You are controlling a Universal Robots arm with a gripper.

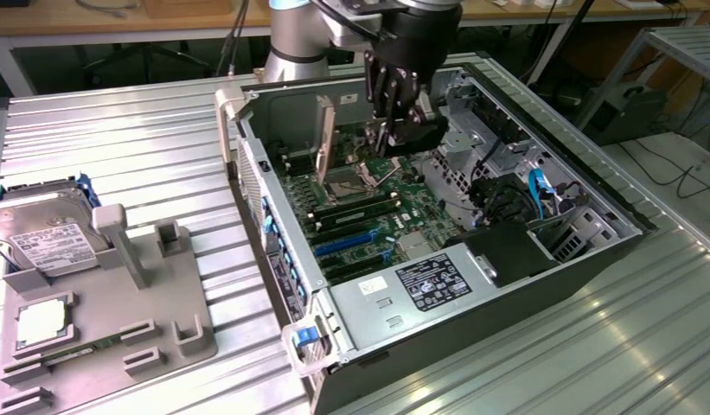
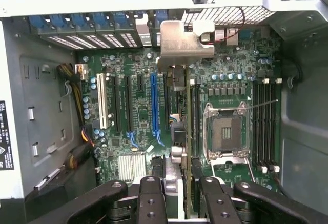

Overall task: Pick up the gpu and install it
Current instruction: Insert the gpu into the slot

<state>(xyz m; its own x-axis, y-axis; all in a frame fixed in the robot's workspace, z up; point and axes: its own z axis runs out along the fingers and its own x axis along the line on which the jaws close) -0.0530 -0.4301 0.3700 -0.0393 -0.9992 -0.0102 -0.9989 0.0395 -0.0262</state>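
At the exterior view's left, a hard drive [image 1: 49,246] sits in a grey fixture tray [image 1: 158,303]. Right of it lies the open computer case [image 1: 248,169], its motherboard [image 1: 367,203] facing up. Inside, the gpu [image 2: 177,80] stands on edge over the board, between a blue expansion slot [image 2: 153,103] and the CPU socket [image 2: 225,131], with its metal bracket [image 2: 182,42] toward the vented rear wall. The gripper [image 1: 389,130] has its fingers [image 2: 151,198] clamped on the card. Whether the card is seated cannot be told. Farther right run blue cables [image 1: 540,188].
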